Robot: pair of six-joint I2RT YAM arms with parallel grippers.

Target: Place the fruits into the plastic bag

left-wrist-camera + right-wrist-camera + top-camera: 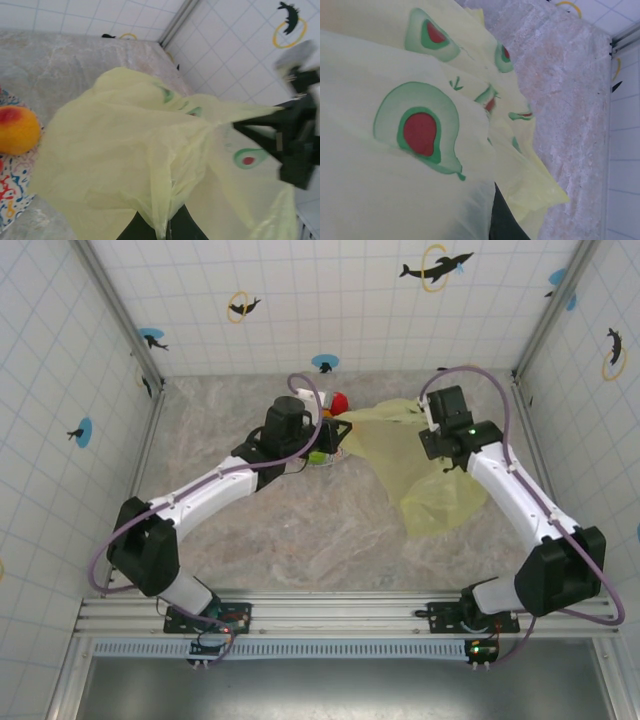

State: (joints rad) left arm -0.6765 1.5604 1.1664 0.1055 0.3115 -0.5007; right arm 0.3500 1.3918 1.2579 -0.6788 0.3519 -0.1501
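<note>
The yellow-green plastic bag (425, 465) is held up between my grippers above the table, right of centre, printed with green-and-red fruit marks (420, 131). My left gripper (167, 232) is shut on a gathered fold of the plastic bag (130, 150) at its left edge. My right gripper (492, 220) is shut on the bag's other side, film draped over one finger. From the left wrist, the right gripper (295, 145) pulls the bag edge taut. An orange-red fruit (17, 130) sits on the patterned plate (12, 200). A red fruit (340, 401) and a green one (318, 457) show beside the left gripper (333, 433).
The patterned plate (335, 453) with the fruits sits at the table's far middle, partly under the left wrist. Tiled walls enclose the marbled table (300, 530) on three sides. Bare tabletop stretches in front of the bag toward the arm bases.
</note>
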